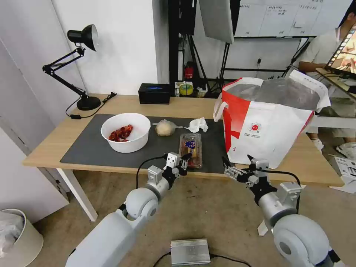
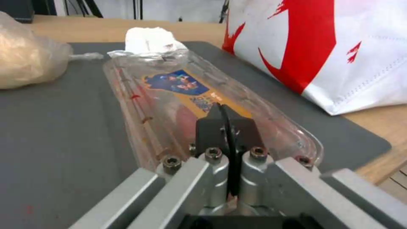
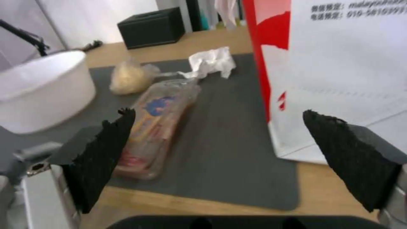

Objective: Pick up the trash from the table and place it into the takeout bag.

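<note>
On the table [image 1: 185,104], a dark mat [image 1: 85,148] carries the trash. A white bowl [image 1: 127,145] with red scraps stands at the left. Right of it lie a clear bag with a beige lump [image 1: 165,128], a crumpled tissue [image 1: 197,125] and a clear plastic tray [image 1: 191,145]. My left gripper [image 1: 185,159] is shut and empty at the tray's near end; the left wrist view shows its fingertips [image 2: 222,111] over the tray [image 2: 169,86]. My right gripper [image 1: 237,160] hangs open before the takeout bag [image 1: 270,129], its pads [image 3: 106,146] wide apart.
A black desk lamp [image 1: 83,37] stands at the back left, with a black box [image 1: 154,93] and a tape roll [image 1: 185,89] along the back edge. A pale bin [image 1: 15,237] and a silver box [image 1: 190,251] sit on the floor.
</note>
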Motion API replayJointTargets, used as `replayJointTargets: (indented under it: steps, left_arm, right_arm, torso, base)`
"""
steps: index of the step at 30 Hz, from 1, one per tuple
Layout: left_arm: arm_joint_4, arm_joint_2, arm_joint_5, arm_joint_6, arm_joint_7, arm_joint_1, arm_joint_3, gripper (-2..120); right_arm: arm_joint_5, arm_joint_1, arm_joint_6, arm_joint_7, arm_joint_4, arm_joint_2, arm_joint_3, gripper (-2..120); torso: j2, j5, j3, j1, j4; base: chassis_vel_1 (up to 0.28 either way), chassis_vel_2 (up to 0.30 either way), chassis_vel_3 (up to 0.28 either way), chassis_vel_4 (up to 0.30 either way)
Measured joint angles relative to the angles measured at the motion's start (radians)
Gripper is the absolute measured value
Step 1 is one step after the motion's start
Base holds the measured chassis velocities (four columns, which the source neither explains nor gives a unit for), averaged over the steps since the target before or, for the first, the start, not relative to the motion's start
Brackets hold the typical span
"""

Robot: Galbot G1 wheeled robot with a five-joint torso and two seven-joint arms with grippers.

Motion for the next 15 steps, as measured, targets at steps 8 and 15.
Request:
replayJointTargets:
  steps: [8, 15]
  left_arm:
    - [-0.002, 0.001, -0.002, 0.002, -0.002, 0.002, -0.001, 0]
    - [-0.005, 0.001, -0.004, 0.002, -0.004, 0.006, -0.003, 0]
  right_arm:
    - [0.230, 0.055, -0.038, 0.093, 0.007, -0.006, 0.004, 100]
    - [0.474, 0.133, -0.059, 0.183, -0.005, -0.008, 0.001, 100]
  torso:
    - [0.000, 0.0000, 0.000, 0.000, 0.0000]
    - [0.000, 0.0000, 0.000, 0.000, 0.0000]
  base:
    - [0.000, 0.000, 0.000, 0.000]
    - [0.000, 0.000, 0.000, 0.000]
